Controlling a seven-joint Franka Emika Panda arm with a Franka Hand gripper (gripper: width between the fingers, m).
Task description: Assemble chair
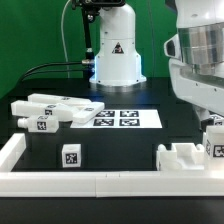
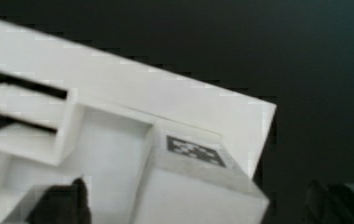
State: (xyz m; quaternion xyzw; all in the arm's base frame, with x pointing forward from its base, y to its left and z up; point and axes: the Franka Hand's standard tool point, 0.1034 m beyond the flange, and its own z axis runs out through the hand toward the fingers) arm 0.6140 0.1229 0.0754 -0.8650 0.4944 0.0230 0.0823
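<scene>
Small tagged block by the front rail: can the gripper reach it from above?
Probably yes: the small tagged block stands alone, nothing above or against it; the gripper hangs at the exterior view's right.

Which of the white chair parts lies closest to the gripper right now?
The blocky part at the exterior view's right, by the gripper; the small cube and piled pieces lie toward that view's left.

We find open black table (image 1: 120,142) between the small white tagged cube (image 1: 70,156) and the blocky white plastic chair assembly (image 1: 190,158); the long white border rail (image 1: 100,183) blocks the table's near edge.
</scene>
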